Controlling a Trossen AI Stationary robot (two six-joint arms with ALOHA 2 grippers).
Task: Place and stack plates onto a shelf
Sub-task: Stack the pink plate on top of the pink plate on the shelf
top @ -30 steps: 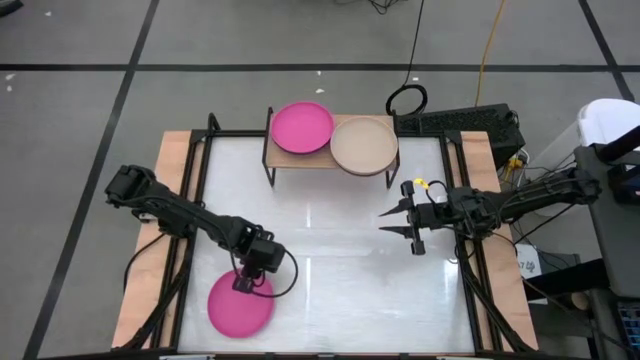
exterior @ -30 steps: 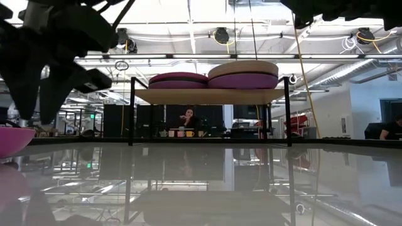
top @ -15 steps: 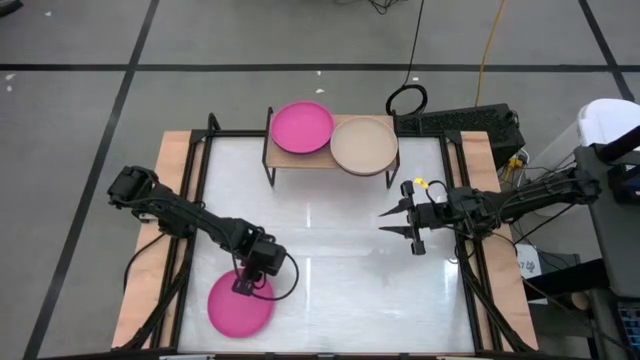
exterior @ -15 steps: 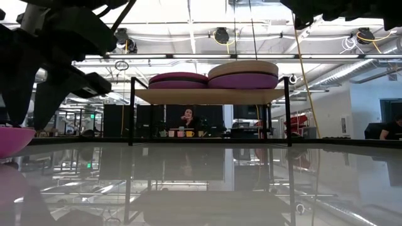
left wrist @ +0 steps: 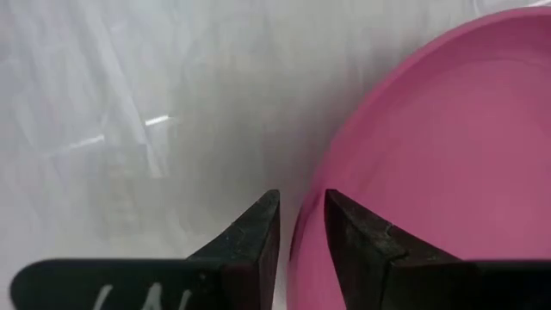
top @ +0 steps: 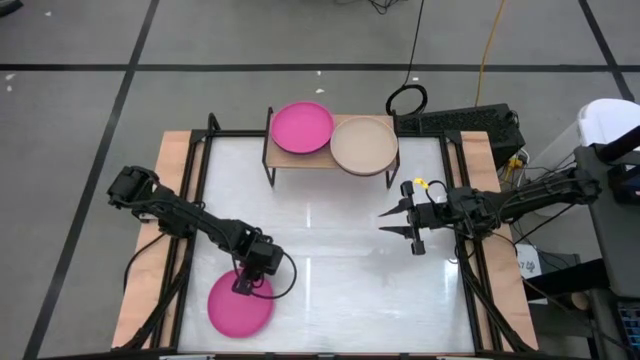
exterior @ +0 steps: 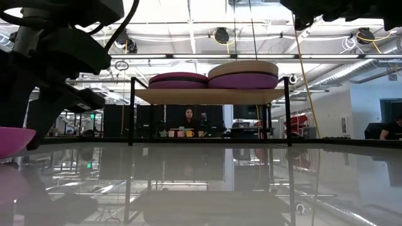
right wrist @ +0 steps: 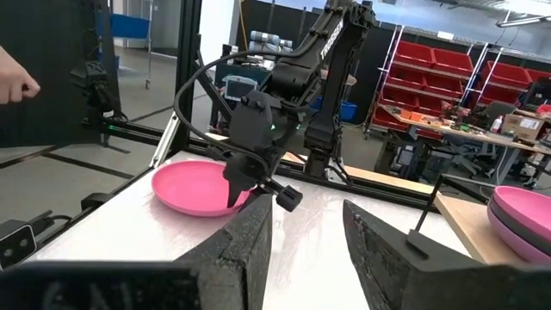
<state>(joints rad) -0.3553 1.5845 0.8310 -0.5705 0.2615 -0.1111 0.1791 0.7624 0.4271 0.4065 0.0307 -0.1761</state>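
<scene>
A hot pink plate (top: pixel 240 308) lies flat on the white table at the near left; it also shows in the low view (exterior: pixel 11 141) and the right wrist view (right wrist: pixel 191 186). My left gripper (top: pixel 243 284) stands over its far right rim, still partly open. The shelf (top: pixel 300 160) stands at the far middle. It carries a hot pink plate (top: pixel 302 127) over a dark one (exterior: pixel 178 84), and a beige plate (top: pixel 364 145) over a purple one (exterior: pixel 244 81). My right gripper (top: pixel 386 222) is open and empty at the table's right, fingers pointing left. My left gripper has the near plate's far right rim (left wrist: pixel 303 258) between its two fingers, one finger (left wrist: pixel 357 245) inside the plate and one (left wrist: pixel 254 237) outside. The fingers come from above, pointing down, across the rim. The plate lies with its bottom on the table.
The table has a black frame and wooden side strips (top: pixel 172 170). A black cable ring (top: pixel 407 100) and a dark box (top: pixel 460 122) lie behind the shelf. A person's hand (right wrist: pixel 15 83) shows beyond the table's near side. Bare white table (top: pixel 330 260) lies between the arms.
My left gripper has gone down a little over the plate's rim. The plate lies where it was. My right arm has kept still.
</scene>
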